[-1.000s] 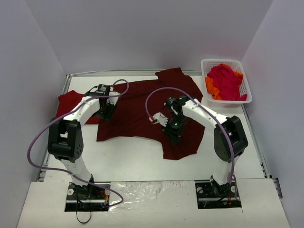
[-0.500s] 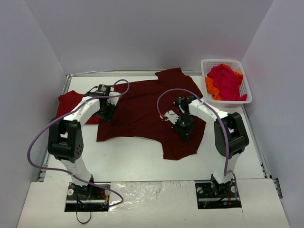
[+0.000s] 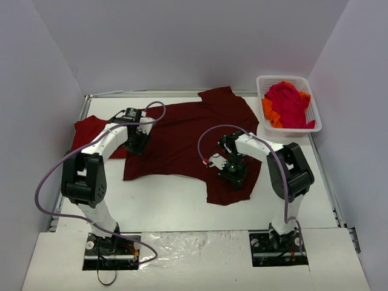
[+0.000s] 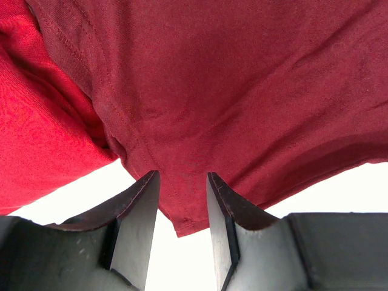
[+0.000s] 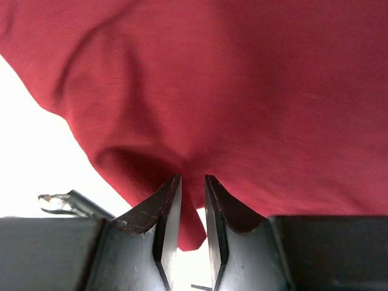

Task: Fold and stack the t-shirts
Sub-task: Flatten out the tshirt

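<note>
A large dark maroon t-shirt (image 3: 182,130) lies spread across the middle of the table. A brighter red t-shirt (image 3: 88,130) lies partly under its left side. My left gripper (image 3: 137,144) rests at the maroon shirt's left lower corner. In the left wrist view the left gripper (image 4: 182,176) is open, with the hemmed corner of the maroon shirt (image 4: 242,91) lying loose between its fingers, beside the red shirt (image 4: 36,133). My right gripper (image 3: 234,171) sits on the shirt's lower right flap. In the right wrist view the right gripper (image 5: 193,177) is partly open over a puckered fold of the maroon cloth (image 5: 254,91).
A white lattice basket (image 3: 284,77) at the back right holds a crimson shirt (image 3: 288,103) and an orange one (image 3: 267,109). Purple cables (image 3: 203,136) loop over the cloth from each arm. Grey walls enclose the table on three sides.
My right gripper has slid right and toward the near edge along the maroon shirt and narrowed onto a fold, bunching the lower right flap. The left arm has not moved.
</note>
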You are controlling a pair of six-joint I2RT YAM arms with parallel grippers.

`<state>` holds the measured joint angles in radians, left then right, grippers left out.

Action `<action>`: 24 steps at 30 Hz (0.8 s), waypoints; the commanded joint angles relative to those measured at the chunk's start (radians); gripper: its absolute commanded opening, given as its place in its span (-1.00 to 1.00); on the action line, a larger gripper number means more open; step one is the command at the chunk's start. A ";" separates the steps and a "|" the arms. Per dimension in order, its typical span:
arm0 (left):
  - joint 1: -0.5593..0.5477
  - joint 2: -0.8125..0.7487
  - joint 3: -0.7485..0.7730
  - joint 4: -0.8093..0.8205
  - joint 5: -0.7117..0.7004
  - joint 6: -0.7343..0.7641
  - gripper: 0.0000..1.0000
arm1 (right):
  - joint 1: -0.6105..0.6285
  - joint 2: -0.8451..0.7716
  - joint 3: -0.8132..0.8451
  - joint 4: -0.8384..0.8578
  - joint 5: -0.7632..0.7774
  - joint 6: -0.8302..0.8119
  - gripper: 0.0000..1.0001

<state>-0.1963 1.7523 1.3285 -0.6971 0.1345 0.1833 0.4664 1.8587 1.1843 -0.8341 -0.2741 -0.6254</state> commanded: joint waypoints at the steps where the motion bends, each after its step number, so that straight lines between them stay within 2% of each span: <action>1: -0.005 -0.039 0.031 -0.012 0.008 0.015 -0.28 | 0.072 -0.036 -0.022 -0.135 -0.057 -0.017 -0.62; 5: -0.006 -0.031 0.037 -0.018 0.010 0.013 -0.29 | 0.138 -0.047 -0.028 -0.175 -0.111 -0.028 -0.60; 10: -0.008 -0.037 0.035 -0.021 0.007 0.016 -0.28 | 0.144 -0.050 -0.014 -0.201 -0.128 -0.057 -0.60; 13: -0.006 -0.039 0.032 -0.019 0.008 0.016 -0.28 | 0.103 -0.059 0.030 -0.194 -0.099 -0.054 -0.61; 17: -0.011 -0.030 0.043 -0.019 0.010 0.016 -0.28 | -0.029 -0.076 0.115 -0.165 -0.096 -0.059 -0.60; 24: -0.051 -0.007 0.084 -0.064 0.102 0.015 -0.29 | -0.071 -0.029 0.141 -0.040 -0.010 0.029 -0.57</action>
<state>-0.2234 1.7523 1.3525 -0.7147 0.1715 0.1833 0.3866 1.8339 1.3228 -0.8837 -0.3351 -0.6388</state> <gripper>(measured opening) 0.356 0.215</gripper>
